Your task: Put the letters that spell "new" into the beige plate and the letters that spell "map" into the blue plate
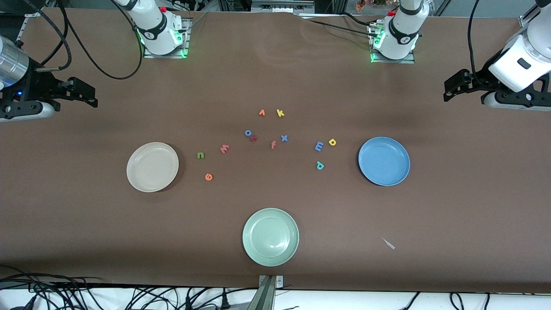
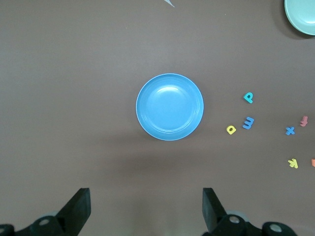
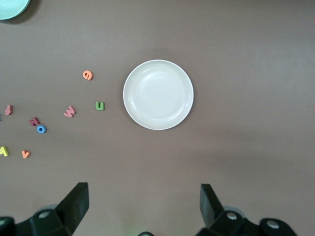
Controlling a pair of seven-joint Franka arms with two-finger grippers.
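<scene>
The beige plate (image 1: 152, 166) (image 3: 158, 94) lies toward the right arm's end of the table. Beside it lie the green n (image 1: 200, 155) (image 3: 100, 105), salmon w (image 1: 224, 149) (image 3: 70, 111) and orange e (image 1: 208, 176) (image 3: 87, 74). The blue plate (image 1: 384, 161) (image 2: 170, 106) lies toward the left arm's end, with the blue m (image 1: 319, 146) (image 2: 248, 123), yellow a (image 1: 332, 142) (image 2: 231, 130) and teal p (image 1: 320, 165) (image 2: 248, 97) beside it. My right gripper (image 1: 86, 92) (image 3: 142, 192) hangs open and empty high over its end of the table. My left gripper (image 1: 452, 88) (image 2: 145, 194) does the same at the other end.
A pale green plate (image 1: 270, 237) sits nearest the front camera. Between the two letter groups lie an orange v (image 1: 261, 113), yellow k (image 1: 280, 113), blue o (image 1: 248, 132), pink f (image 1: 273, 144) and blue x (image 1: 284, 138). A small pale scrap (image 1: 388, 243) lies beside the green plate.
</scene>
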